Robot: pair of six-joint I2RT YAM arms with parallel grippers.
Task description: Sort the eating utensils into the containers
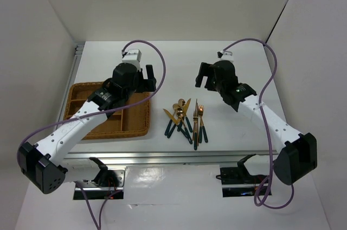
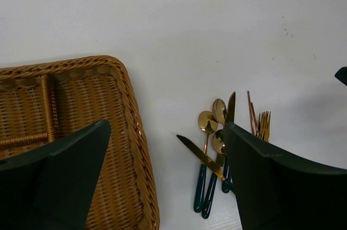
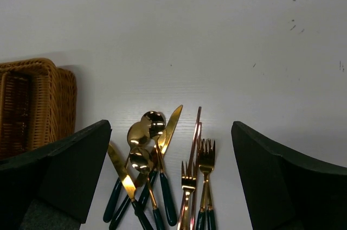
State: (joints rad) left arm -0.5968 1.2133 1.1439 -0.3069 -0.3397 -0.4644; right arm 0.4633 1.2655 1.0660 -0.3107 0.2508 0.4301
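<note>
**Landmark:** wicker tray on the white worktop.

**Utensil pile**: on the worktop to the right of the tray, near it but not touching. Gold heads point away from the arm bases. We see no utensil in the visible parts of the tray, so we judge the step in hand to be the first pick.

**Left end effector**: above the tray's far right corner, jaws spread wide, nothing between them.

**Right end effector**: above the worktop past the pile's head end, farther from the tray than the pile. Its jaws are equally wide and empty.

**Pile, right wrist view:**
- The spoons and a knife overlap on the tray side.
- A second knife lies askew across their handles.
- The chopsticks run down the middle.
- The forks lie side by side on the side farthest from the tray.

**Pick notes:**
- We would start with a fork, since the forks look least tangled.
- Set the jaws across one teal handle near its middle for balance.
- Descend until the fingertips flank the handle at the worktop, then close.
- Risk: the neighbouring fork and the chopsticks lie very close, so two pieces may get pinched together.
- Slim, flat handles probably slip easily, so lift slowly and check the grip before carrying the fork to its tray compartment.
</note>
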